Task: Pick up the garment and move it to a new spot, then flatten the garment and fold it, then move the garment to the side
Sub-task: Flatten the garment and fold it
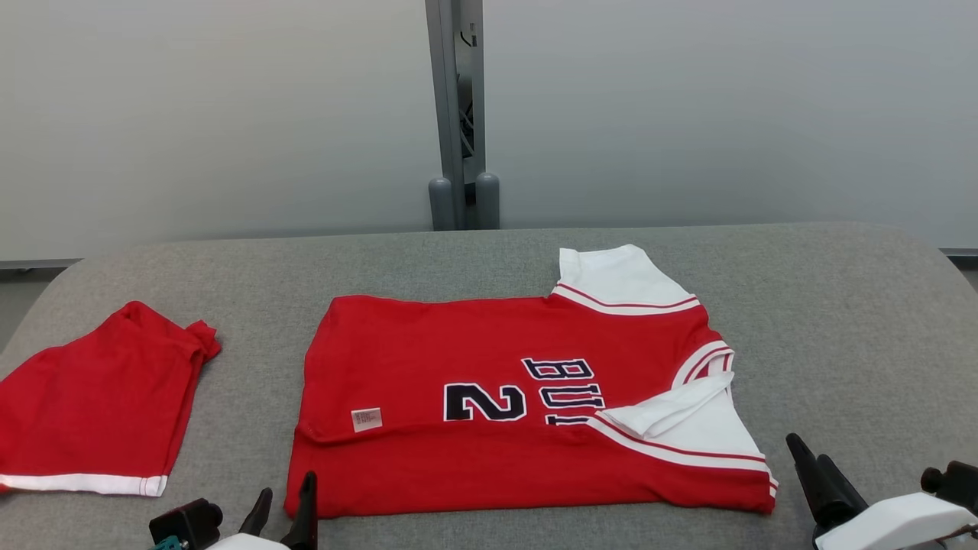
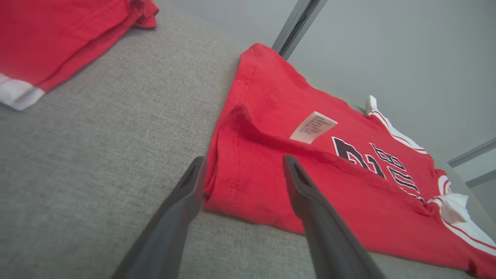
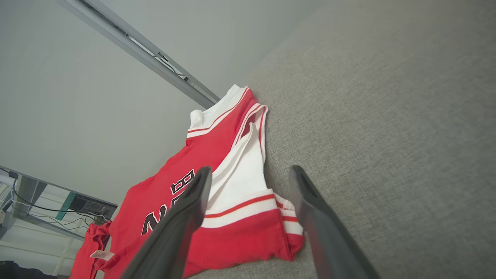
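The garment (image 1: 489,359) is a red jersey with white sleeves and dark letters and numbers. It lies flat at the middle of the grey table (image 1: 840,321), its near edge folded up over the front. My left gripper (image 1: 287,490) stands open at the garment's near left corner. In the left wrist view that gripper (image 2: 243,161) has its fingers on either side of the corner of the garment (image 2: 329,193), holding nothing. My right gripper (image 1: 808,452) is open just right of the near right corner. The right wrist view shows the gripper (image 3: 251,169) spread before the white sleeve (image 3: 244,182).
A second red piece with a white hem (image 1: 92,405) lies at the table's left edge, a hand's width from the jersey. A grey post (image 1: 458,114) rises behind the table against a pale wall. Bare grey cloth stretches to the right of the jersey.
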You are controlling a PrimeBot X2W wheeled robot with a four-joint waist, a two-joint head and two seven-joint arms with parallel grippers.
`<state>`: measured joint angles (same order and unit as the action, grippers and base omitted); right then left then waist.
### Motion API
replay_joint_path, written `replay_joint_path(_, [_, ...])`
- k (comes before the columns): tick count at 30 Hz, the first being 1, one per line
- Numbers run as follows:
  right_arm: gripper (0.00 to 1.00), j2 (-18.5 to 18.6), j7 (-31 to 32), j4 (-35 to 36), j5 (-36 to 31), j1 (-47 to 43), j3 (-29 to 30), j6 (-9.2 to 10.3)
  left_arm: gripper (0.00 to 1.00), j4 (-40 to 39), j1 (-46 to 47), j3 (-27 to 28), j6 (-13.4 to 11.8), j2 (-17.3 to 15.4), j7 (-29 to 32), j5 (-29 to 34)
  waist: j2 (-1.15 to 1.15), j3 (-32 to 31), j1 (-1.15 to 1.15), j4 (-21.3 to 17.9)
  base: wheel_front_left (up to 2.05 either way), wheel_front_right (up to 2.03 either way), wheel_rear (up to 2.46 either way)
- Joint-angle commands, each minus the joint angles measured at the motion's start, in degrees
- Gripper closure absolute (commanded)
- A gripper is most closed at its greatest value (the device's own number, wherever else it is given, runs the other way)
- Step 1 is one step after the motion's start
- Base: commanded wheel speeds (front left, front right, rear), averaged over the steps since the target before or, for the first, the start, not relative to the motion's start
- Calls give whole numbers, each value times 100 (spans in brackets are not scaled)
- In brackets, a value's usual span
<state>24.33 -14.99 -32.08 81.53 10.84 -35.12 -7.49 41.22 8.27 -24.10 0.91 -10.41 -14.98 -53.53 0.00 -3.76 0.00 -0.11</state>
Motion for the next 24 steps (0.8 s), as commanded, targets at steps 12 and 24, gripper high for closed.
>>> replay_joint_path(12, [0,-460,-33,-310,-948,-388,544,0,0,-230,-531,839,57,388,-20,1717,0,-49,0,51,0,0,0])
replay_joint_path(24, [0,-705,87,-705,-846,-184,445,0,0,766,-230,1181,124,658,-7,1692,0,72,0,57,0,0,0])
